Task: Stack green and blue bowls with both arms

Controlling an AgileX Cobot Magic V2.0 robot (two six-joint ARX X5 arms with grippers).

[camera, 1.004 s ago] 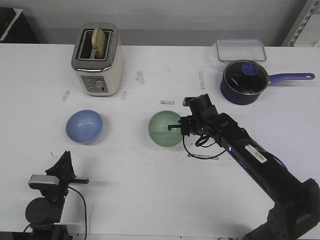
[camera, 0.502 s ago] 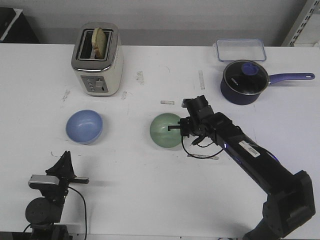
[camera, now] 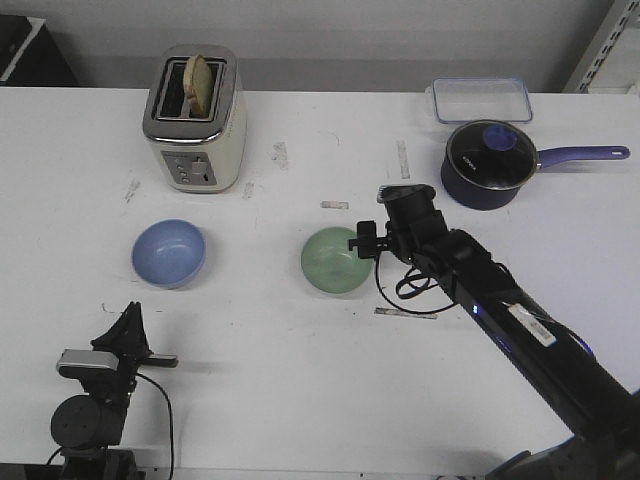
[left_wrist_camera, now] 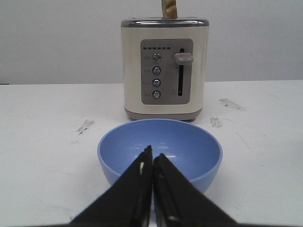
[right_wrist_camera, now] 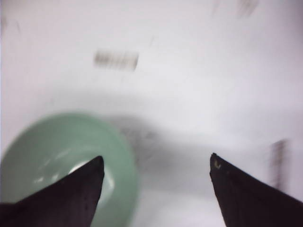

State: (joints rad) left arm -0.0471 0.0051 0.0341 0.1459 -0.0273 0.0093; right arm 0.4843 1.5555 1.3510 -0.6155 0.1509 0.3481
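Observation:
The pale green bowl (camera: 335,262) sits upright near the table's middle. It shows blurred in the right wrist view (right_wrist_camera: 52,146). My right gripper (camera: 362,243) hovers at its right rim. In its wrist view the right gripper (right_wrist_camera: 156,160) is open and empty, one finger over the bowl's inside and the other over bare table. The blue bowl (camera: 168,253) sits to the left. My left gripper (camera: 128,322) rests low near the front edge, pointing at it. In its wrist view the left gripper (left_wrist_camera: 152,155) is shut and empty, just short of the blue bowl (left_wrist_camera: 189,142).
A cream toaster (camera: 195,120) with bread in it stands behind the blue bowl, also seen in the left wrist view (left_wrist_camera: 164,68). A dark navy saucepan (camera: 487,164) with a glass lid and a clear lidded box (camera: 482,99) sit at the back right. Tape marks dot the table.
The green bowl was tilted at the right gripper; it now sits level on the table. The right gripper has drawn up and slightly right of it. The left arm has not moved.

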